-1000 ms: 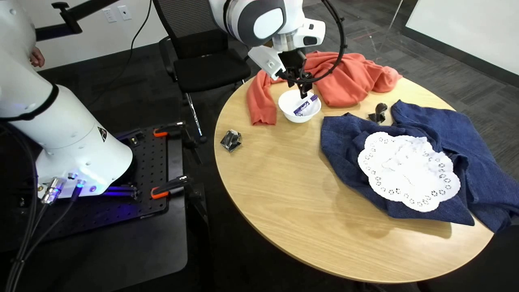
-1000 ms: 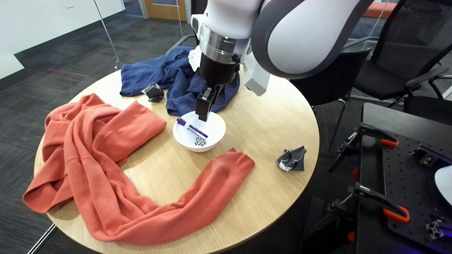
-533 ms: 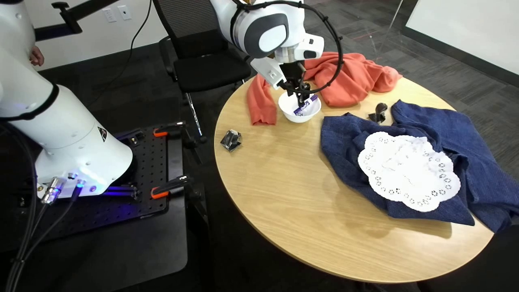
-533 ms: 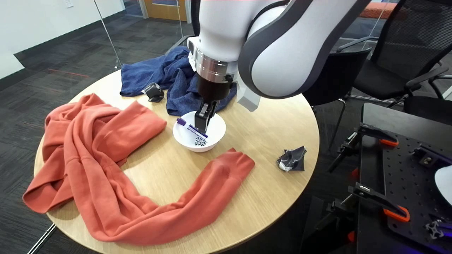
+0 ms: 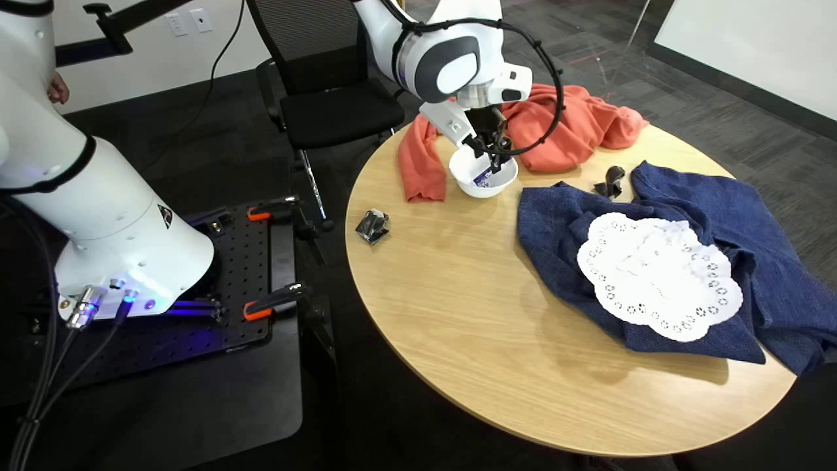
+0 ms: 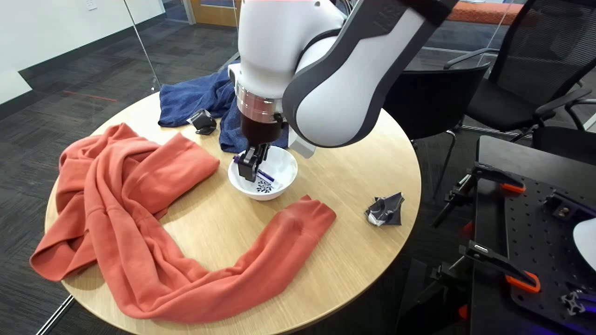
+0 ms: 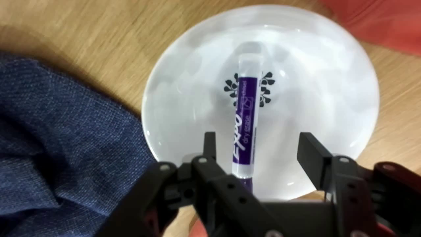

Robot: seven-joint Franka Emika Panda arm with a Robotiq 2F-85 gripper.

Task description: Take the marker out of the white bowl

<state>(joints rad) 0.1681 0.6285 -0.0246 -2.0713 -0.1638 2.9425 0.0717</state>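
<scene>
The white bowl stands on the table in both exterior views (image 5: 463,169) (image 6: 287,168) and fills much of the wrist view (image 7: 306,108); a dark floral print marks its bottom. The marker (image 7: 246,121), purple and white, lies inside it; the exterior views show part of it (image 5: 482,177) (image 6: 266,176), partly covered by the gripper. My gripper (image 7: 258,148) is open over the bowl, also in the exterior views (image 5: 498,165) (image 6: 248,174). In the wrist view the marker runs between the fingers, nearer the left one, touching neither visibly. Its purple cap end is partly hidden behind the gripper.
Orange cloth (image 5: 562,131) (image 6: 139,195) lies beside the bowl. Blue denim (image 5: 562,216) (image 7: 65,138) lies on another side, with a white doily (image 5: 660,275) on it. A black clip-like object (image 6: 203,122) and a crumpled dark wrapper (image 5: 373,226) (image 6: 385,209) are on the table.
My gripper has come down to the bowl and then shifted along the marker towards its cap end. It is closing but still partly open. The bowl and marker have not visibly moved.
</scene>
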